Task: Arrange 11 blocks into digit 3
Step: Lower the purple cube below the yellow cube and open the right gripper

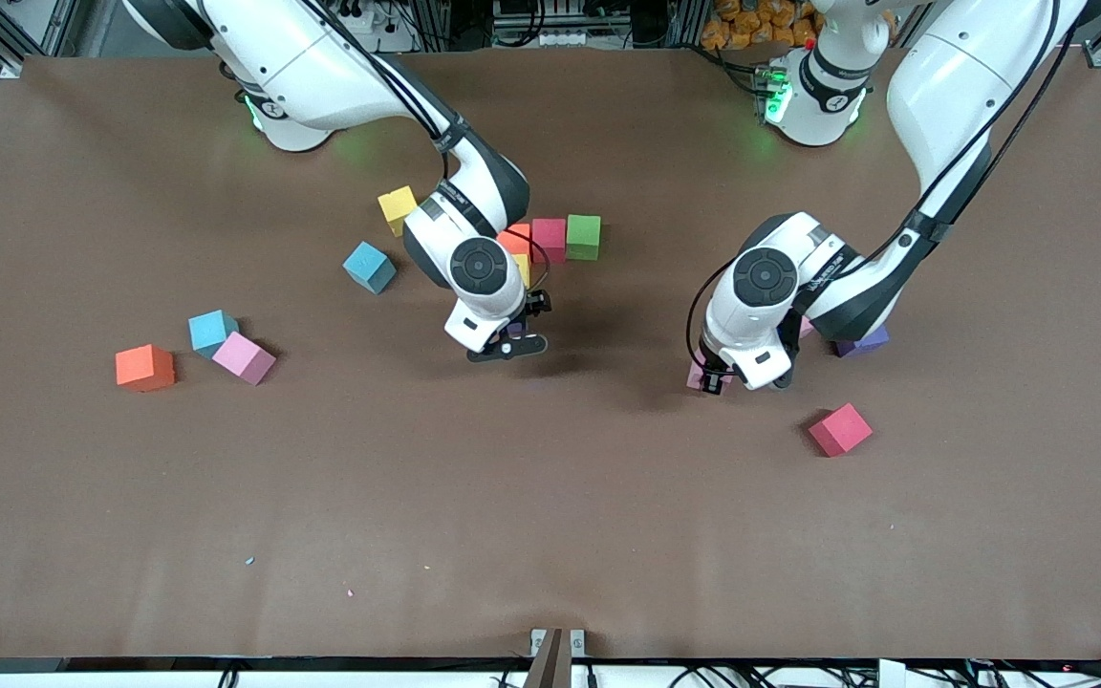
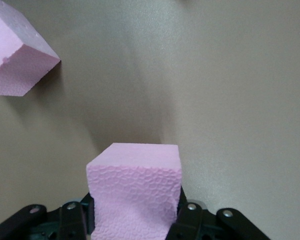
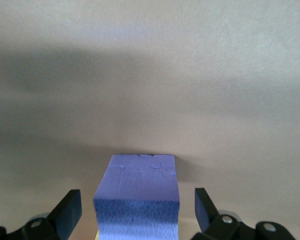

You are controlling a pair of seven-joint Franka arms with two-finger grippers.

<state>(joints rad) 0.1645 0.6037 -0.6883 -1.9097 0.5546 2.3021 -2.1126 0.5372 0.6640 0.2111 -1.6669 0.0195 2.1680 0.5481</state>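
On the brown surface, an orange block lies at nine o'clock. At centre, the right gripper has jaws wide, straddling a purple block. Toward three o'clock, the left gripper clamps a pink block; a red block lies nearby.

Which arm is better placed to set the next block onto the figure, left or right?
Left. The right gripper stands open around a purple block right beside the started row. The left gripper is shut on a pink block, though farther off toward its own end.
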